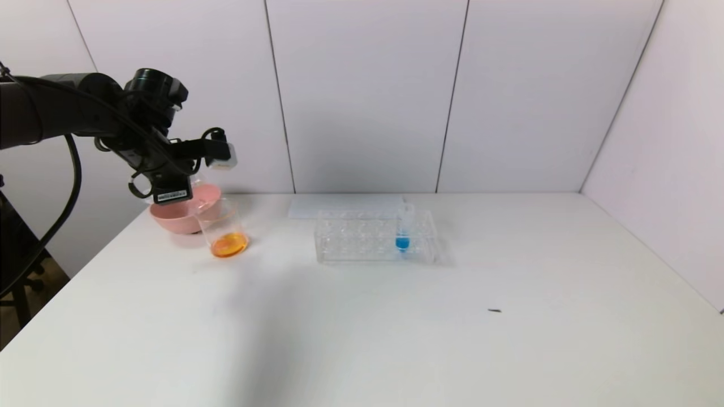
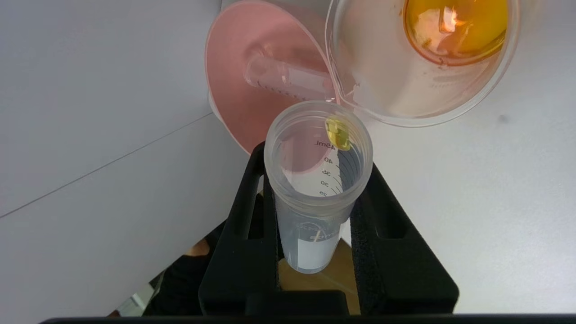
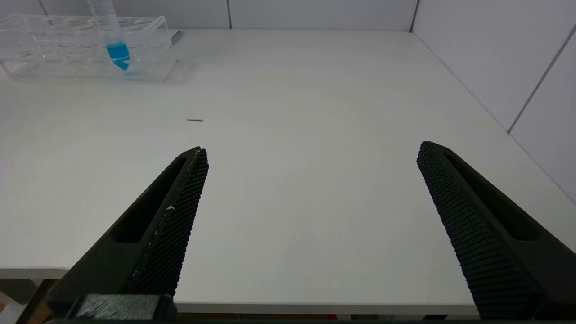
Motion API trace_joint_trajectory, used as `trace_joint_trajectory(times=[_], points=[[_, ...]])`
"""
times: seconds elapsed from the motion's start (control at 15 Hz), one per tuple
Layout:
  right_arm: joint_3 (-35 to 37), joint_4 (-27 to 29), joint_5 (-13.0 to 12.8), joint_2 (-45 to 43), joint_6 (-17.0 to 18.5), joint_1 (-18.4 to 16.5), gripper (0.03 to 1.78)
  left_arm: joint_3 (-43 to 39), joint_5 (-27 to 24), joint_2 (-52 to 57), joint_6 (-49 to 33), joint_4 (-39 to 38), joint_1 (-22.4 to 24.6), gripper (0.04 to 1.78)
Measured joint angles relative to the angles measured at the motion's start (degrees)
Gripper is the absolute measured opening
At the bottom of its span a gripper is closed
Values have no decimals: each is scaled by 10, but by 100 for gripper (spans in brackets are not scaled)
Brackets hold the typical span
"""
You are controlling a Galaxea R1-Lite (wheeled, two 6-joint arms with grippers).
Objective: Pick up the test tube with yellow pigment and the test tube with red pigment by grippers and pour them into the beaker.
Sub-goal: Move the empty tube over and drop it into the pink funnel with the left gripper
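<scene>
While the left tool (image 2: 315, 198) clamps the test tube with yellow pigment (image 2: 317, 180), its mouth tilts over the pink bowl (image 2: 243, 90), beside the beaker (image 2: 423, 63); the right tool (image 3: 310, 189) gapes wide.

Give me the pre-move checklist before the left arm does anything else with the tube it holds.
1. Grip: left gripper shut on the test tube with yellow pigment - ok.
2. Tube emptied: a yellow drop clings near its mouth - not ok.
3. Tube mouth over the beaker: it sits beside the rim, over the pink bowl - not ok.
4. Beaker holds orange liquid, upright - ok.
5. An empty tube lies in the bowl; whether it held red - cannot tell.
6. Right gripper open, clear of the rack - ok.
</scene>
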State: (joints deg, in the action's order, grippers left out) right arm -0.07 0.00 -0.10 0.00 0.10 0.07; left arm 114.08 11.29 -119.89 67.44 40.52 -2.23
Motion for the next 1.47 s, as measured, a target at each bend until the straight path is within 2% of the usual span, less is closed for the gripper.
trace_joint_trajectory(times=[0.53, 0.93, 1.47], points=[[0, 0, 0, 0, 0, 0, 170, -2, -114, 24, -117, -7, 3, 47], [0, 0, 0, 0, 0, 0, 170, -3, -242, 42, -255, -19, 28, 47], [0, 0, 0, 0, 0, 0, 170, -29, -335, 66, -378, -68, 73, 47]])
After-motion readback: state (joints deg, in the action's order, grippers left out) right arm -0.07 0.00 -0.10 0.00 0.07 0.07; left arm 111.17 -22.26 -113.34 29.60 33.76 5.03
